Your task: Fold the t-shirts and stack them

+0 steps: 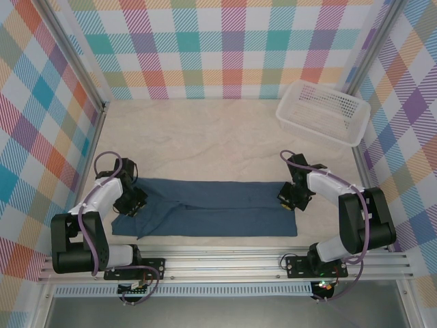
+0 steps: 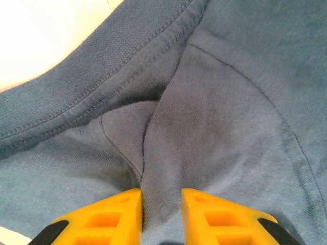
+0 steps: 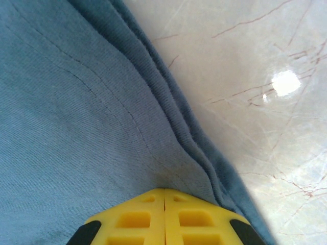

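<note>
The dark slate-blue t-shirt (image 1: 212, 208) lies folded into a long strip across the near part of the table. My left gripper (image 1: 133, 203) is at its left end, by the sleeve. In the left wrist view the yellow jaws (image 2: 161, 204) stand a little apart with a raised ridge of the t-shirt (image 2: 214, 102) lying between and below them. My right gripper (image 1: 288, 198) is at the strip's right end. In the right wrist view its jaws (image 3: 164, 196) are pressed together at the t-shirt (image 3: 76, 127) near its layered edge, and creases run into them.
A white perforated basket (image 1: 317, 131) stands at the back right corner. The cream marbled tabletop (image 1: 205, 137) stretches behind the shirt. Plaid walls close in the left, back and right sides. A metal rail (image 1: 225, 263) runs along the near edge.
</note>
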You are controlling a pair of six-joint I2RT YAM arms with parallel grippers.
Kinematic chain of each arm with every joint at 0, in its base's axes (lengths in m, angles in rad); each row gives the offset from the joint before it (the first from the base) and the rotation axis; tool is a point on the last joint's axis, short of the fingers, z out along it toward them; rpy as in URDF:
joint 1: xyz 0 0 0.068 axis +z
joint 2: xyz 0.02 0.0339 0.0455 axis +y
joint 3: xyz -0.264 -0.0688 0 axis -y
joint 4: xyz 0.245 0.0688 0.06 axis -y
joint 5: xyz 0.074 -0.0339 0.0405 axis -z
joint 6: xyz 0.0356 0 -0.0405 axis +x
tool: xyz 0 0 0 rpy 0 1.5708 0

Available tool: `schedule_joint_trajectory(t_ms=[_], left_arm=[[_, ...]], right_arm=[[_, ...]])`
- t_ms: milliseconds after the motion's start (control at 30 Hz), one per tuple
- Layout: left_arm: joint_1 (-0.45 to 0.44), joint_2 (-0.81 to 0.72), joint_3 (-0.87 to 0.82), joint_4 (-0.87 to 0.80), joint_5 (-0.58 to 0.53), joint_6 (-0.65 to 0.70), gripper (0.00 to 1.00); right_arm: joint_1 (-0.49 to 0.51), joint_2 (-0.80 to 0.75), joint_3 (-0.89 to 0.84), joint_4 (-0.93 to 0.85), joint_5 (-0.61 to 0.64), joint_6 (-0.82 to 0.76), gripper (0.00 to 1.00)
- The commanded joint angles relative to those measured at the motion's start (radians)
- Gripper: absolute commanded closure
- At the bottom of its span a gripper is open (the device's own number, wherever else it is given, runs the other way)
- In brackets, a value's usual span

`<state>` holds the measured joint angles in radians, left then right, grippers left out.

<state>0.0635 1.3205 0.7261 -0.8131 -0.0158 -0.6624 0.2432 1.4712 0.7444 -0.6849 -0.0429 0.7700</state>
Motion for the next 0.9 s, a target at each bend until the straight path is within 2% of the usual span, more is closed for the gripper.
schedule_joint_trajectory(t_ms=[0,467,533,667,867], left_arm=[[-0.018,-0.001,0.027,-0.041,-0.002,-0.02,0.74],[-0.051,0.021,0.059,-0.04,-0.004,-0.037,0.75],[-0.052,0.03,0.059,-0.041,-0.016,-0.033,0.79],[-0.053,0.044,0.05,-0.042,-0.036,-0.014,0.94],[-0.053,0.061,0.06,-0.067,-0.083,0.01,0.98]], right_arm=[[-0.002,0.019,0.015,-0.006,0.002,-0.014,0.93],[-0.002,0.024,0.012,-0.003,0.002,-0.011,0.94],[-0.002,0.023,0.012,-0.002,0.002,-0.011,0.94],[-0.002,0.021,0.015,-0.005,0.002,-0.012,0.94],[-0.004,0.021,0.016,-0.007,0.003,-0.012,0.94]])
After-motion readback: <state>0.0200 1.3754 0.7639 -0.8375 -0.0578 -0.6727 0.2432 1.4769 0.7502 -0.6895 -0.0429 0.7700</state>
